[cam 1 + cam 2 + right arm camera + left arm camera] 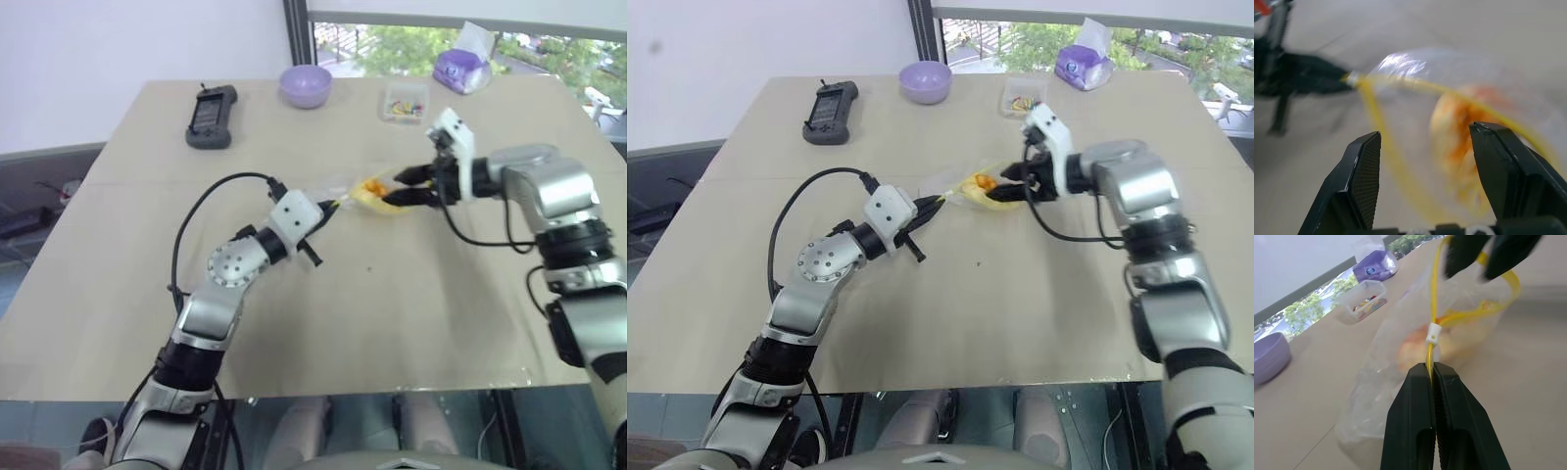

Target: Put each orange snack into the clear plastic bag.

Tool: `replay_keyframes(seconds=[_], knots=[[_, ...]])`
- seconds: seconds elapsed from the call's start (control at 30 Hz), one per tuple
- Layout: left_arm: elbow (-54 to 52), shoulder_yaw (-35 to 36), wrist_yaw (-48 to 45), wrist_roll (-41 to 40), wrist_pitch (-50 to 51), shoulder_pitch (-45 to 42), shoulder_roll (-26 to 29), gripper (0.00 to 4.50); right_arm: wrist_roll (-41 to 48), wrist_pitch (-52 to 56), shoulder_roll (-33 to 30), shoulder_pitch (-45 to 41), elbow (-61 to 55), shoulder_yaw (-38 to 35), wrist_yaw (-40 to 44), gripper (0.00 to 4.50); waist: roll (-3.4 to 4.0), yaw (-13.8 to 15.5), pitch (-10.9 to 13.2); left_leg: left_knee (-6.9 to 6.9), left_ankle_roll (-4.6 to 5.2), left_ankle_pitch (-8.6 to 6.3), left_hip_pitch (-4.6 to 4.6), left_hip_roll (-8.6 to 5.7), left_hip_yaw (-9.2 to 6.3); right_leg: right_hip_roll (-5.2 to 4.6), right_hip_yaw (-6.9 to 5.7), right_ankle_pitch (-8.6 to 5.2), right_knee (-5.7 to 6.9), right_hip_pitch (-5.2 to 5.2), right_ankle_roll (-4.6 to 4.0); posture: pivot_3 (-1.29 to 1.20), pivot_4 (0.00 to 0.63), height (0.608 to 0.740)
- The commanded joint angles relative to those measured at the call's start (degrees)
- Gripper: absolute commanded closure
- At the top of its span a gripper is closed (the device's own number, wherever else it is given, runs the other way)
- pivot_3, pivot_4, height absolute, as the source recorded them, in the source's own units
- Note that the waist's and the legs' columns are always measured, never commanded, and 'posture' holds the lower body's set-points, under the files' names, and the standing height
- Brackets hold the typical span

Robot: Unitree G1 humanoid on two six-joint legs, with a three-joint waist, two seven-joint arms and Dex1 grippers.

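1. The left gripper is pressed together, pinching the yellow strip at the mouth of the clear plastic bag.
2. The orange snack sits inside the bag, though blurred.
3. The right gripper stands spread at the bag's open mouth, holding nothing.
4. The bag is mid-table; bare tabletop lies toward the near edge.
5. A clear box and purple bowl stand well apart, near the far edge.

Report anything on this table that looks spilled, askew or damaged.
Nothing stands out. The orange snack sits inside the clear plastic bag, whose yellow mouth strip the left gripper pinches; the right gripper is open at the mouth. Nothing has spilled.
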Motion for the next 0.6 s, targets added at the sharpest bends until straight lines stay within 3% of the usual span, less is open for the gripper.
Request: replay_keyframes(seconds=[0.03,0.13,0.3,0.6], knots=[[-1.12,0.91,0.64,0.04,-1.03,-0.58,-0.05,4.5,2.53,-0.12,-2.68,1.01,-4.15,-1.77,2.79,1.39,0.0,-0.13,0.0,0.0,0.0,0.0,0.01,0.01,0.02,0.01,0.02,0.0,0.0,0.0,0.0,0.0,0.15,0.74],[-1.22,1.01,0.56,-0.02,-0.86,-0.65,-0.14,4.5,1.1,-8.42,-6.14,3.66,-4.86,-2.87,3.89,1.39,0.0,-0.02,0.0,-0.01,0.0,0.0,0.01,0.03,0.02,0.02,0.01,0.0,0.01,0.0,0.0,0.0,0.15,0.74],[-1.53,1.24,0.24,-0.33,-0.71,-0.31,0.11,4.5,-10.63,-29.98,-14.12,7.04,0.11,2.0,3.92,1.39,-0.05,0.41,0.03,0.02,0.0,0.0,0.0,-0.05,0.03,-0.06,-0.01,0.0,-0.02,0.02,0.01,0.0,0.15,0.74],[-1.62,1.19,-0.06,-0.46,-0.59,-0.23,0.1,4.5,-22.17,-45.74,-8.87,6.69,6.16,6.76,-5.0,1.39,-0.04,-0.34,0.05,-0.04,0.0,0.0,0.08,0.09,0.17,0.09,0.14,0.0,0.02,-0.03,0.01,0.0,0.15,0.74]])
